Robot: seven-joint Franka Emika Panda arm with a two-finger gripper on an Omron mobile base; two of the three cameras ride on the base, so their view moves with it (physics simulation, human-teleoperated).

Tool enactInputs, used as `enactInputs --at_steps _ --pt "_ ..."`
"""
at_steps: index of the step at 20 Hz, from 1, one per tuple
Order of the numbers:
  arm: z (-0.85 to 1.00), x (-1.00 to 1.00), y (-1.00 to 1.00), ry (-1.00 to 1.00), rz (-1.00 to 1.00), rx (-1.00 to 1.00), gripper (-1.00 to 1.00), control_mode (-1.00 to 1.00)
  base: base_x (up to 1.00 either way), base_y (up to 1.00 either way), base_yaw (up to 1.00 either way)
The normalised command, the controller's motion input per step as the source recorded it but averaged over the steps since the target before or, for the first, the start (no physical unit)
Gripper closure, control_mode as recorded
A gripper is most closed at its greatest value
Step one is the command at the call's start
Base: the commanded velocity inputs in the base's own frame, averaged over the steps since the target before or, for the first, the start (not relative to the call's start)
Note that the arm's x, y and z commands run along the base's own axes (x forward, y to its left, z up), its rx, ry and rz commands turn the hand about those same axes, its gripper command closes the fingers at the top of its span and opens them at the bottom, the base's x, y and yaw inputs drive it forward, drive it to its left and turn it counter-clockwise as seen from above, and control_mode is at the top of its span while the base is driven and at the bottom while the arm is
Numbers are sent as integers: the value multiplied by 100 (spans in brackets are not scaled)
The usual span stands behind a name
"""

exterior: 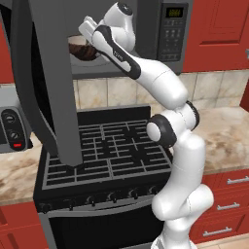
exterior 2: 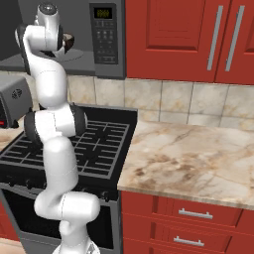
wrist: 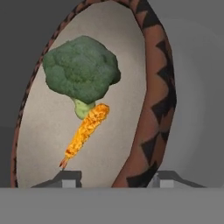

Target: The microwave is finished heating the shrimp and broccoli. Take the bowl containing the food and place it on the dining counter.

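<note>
Bowl sits inside microwave, door swung open; broccoli and shrimp lie in it, touching. Gripper reaches into microwave, fingers spread astride bowl rim, one inside, one outside, not yet pinching. Done: door open, approach. Left: clamp, lift out, carry to counter. Counter right of microwave, marbled, bare; stove directly below microwave.

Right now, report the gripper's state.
Gripper: fingers straddle the bowl rim inside the microwave; whether it is clamped cannot be told.
</note>
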Motion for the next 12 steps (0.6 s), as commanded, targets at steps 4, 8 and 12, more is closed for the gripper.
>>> enactInputs --at_steps 4,8,12 --pt "-2 0 0 0 0 0 100 -100 0 0 0" --pt "0 0 0 0 0 0 100 -100 0 0 0" --pt "0 0 0 0 0 0 100 -100 0 0 0"
